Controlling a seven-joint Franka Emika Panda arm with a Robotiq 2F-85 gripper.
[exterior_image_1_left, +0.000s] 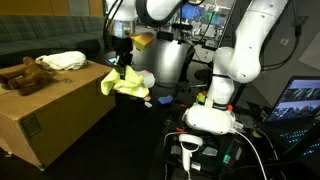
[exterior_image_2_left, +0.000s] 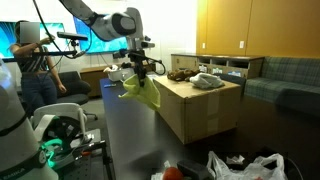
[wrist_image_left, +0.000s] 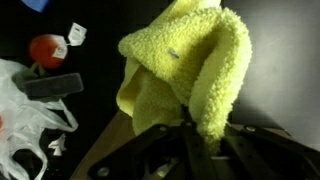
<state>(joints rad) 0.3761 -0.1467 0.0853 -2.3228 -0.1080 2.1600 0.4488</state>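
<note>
Jaws pinched shut on the cloth (exterior_image_1_left: 125, 84), so my gripper (exterior_image_1_left: 123, 60) has it dangling just off the box (exterior_image_1_left: 50, 112) corner. Only a fold is gripped, so I reckon it could slip or snag that edge. Box looks shut, with a rag (exterior_image_1_left: 62, 61) and toy (exterior_image_1_left: 25, 75) on top. Bag (exterior_image_2_left: 245, 165) is on the table near the box, can't tell what's in it.

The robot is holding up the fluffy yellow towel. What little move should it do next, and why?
Probably lift a little higher. The jaws are shut on the yellow towel, which hangs in the air beside the cardboard box, and its lower end seems to dangle below the box's top edge. Raising it first would likely keep it from snagging there.
</note>
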